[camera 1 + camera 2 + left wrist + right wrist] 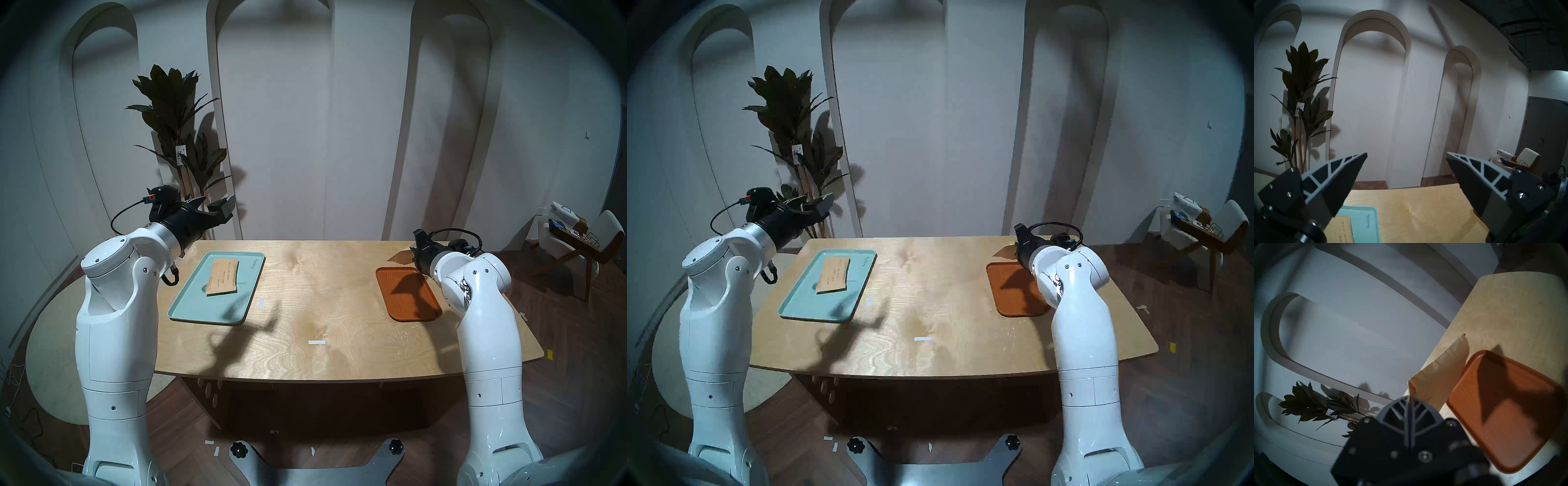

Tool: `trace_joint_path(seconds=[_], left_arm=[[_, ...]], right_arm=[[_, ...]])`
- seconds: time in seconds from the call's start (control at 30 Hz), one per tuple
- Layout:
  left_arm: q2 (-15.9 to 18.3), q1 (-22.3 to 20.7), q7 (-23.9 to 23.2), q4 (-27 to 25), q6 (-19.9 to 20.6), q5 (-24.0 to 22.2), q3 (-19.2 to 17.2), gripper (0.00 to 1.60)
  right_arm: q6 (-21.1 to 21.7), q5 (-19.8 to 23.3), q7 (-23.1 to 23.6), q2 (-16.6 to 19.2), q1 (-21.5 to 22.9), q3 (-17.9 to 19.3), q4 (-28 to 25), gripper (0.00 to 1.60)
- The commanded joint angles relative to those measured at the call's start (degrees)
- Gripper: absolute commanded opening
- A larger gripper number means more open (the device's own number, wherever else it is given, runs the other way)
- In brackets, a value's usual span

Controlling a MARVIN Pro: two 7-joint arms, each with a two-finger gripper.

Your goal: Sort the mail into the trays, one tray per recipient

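One tan envelope [224, 276] lies flat in the mint-green tray [190, 305] at the table's left; both also show at the bottom of the left wrist view, the envelope [1339, 230] on the tray [1364, 224]. My left gripper [220, 210] is open and empty, raised above the table's far left corner [1407, 154]. My right gripper [413, 253] is shut on the second tan envelope [400, 258], holding it by one end in the air over the far edge of the orange-brown tray [407, 305]. In the right wrist view the envelope [1439, 377] sticks out from the shut fingertips [1409, 397] beside the bare tray [1508, 429].
Two small white tape strips lie on the table, one near the middle front [316, 342] and one right of the mint tray [261, 303]. A tall potted plant [176, 135] stands behind the left corner. A chair [576, 244] stands off to the right.
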Motion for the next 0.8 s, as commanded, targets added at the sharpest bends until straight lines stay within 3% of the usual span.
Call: trace_joint_path(seconds=[0.0,0.43,0.77], left_arm=[[0.0,-0.8,0.0,-1.1,-0.6,0.1,0.1,1.60],[0.2,-0.8,0.2,-1.1,-0.7,-0.1,0.1,1.60],[0.3,-0.8,0.3,-1.1,-0.7,-0.3,0.2,1.60]], right_arm=[[1.3,0.6,3.2,1.2,-1.0,-0.2,1.9,0.00],[2.3,0.1,7.1,3.1,0.2,-1.5,7.4,0.00],[3.2,1.2,7.4,3.4,-0.8,-0.5,7.3,0.00]])
